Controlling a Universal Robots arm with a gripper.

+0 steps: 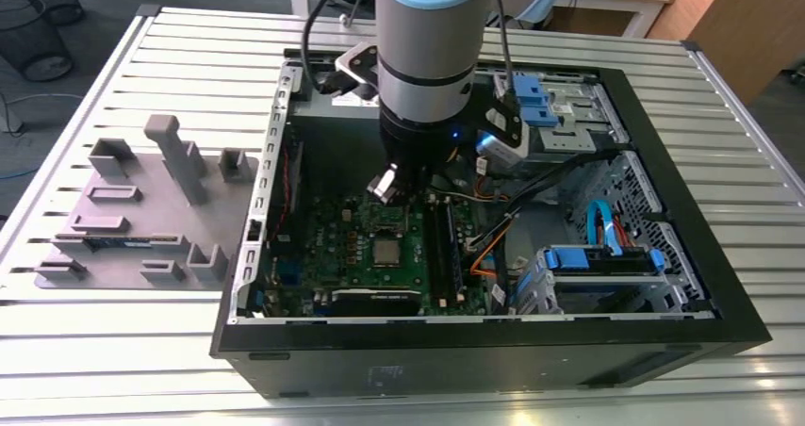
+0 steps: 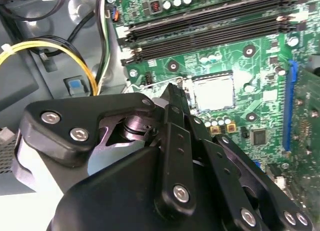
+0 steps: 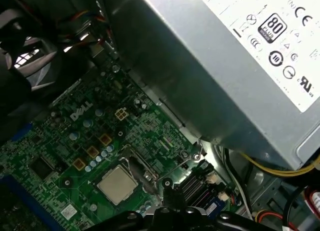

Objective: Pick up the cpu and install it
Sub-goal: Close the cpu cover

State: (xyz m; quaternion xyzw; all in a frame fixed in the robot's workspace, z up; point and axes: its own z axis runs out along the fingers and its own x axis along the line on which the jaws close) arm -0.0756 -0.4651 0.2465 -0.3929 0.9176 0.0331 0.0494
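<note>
Silvery and square, the cpu (image 1: 384, 250) is lying flat in its socket on the green motherboard (image 1: 330, 268), low and centre in the exterior view, edges running square with the board, with no long axis to speak of. I am holding the gripper (image 1: 388, 187) just above it inside the case (image 1: 704, 285). Its fingers (image 2: 172, 98) are shut on nothing.

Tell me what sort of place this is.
Likely a robotics lab or workshop bench: a slatted aluminium table carries an open black computer case and a grey plastic parts fixture.
</note>
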